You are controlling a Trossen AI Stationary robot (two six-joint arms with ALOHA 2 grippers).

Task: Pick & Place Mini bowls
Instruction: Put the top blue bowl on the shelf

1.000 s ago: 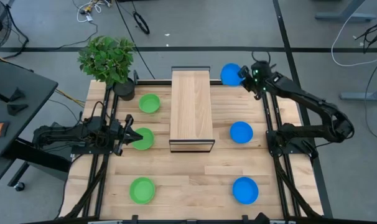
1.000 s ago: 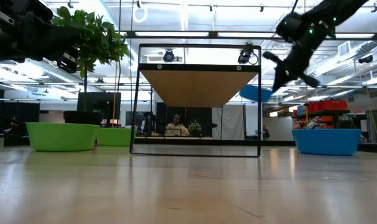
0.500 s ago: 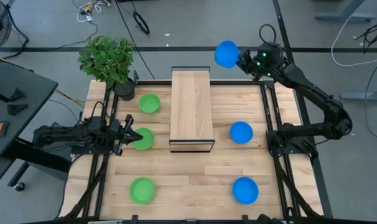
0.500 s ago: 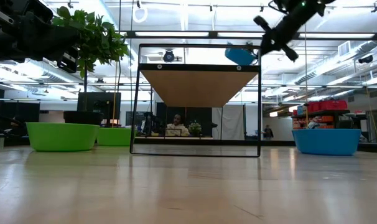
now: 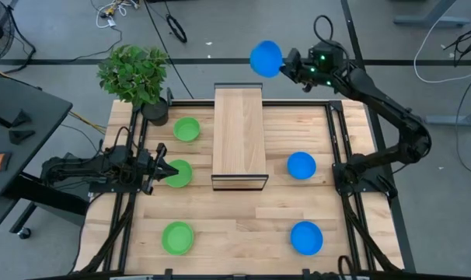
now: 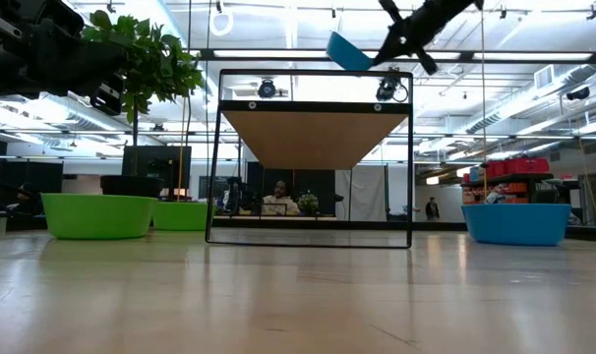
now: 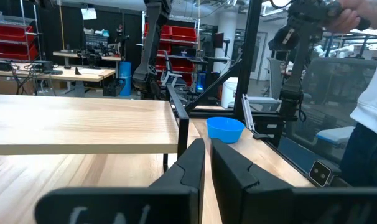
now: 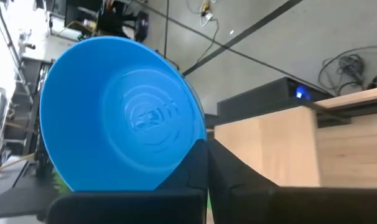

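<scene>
Raised wooden shelf (image 5: 238,136) stands mid-table, toward the far edge. Potted plant (image 5: 134,74) at the far-left corner. Left of the shelf, three bowls in a line from far to near (image 5: 186,129) (image 5: 178,173) (image 5: 177,237); left gripper (image 5: 159,170) sits at the middle one. Right of the shelf, two bowls (image 5: 301,165) (image 5: 306,238) on the table. A sixth bowl (image 5: 265,58) is up in the air beyond the shelf's far end, on the right gripper (image 5: 288,64).

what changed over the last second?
The right gripper, shut on a small round blue plastic bowl, lifted it off the table's far right corner, up and toward the wooden shelf. The left gripper stayed at a green bowl; the other bowls haven't moved.
</scene>
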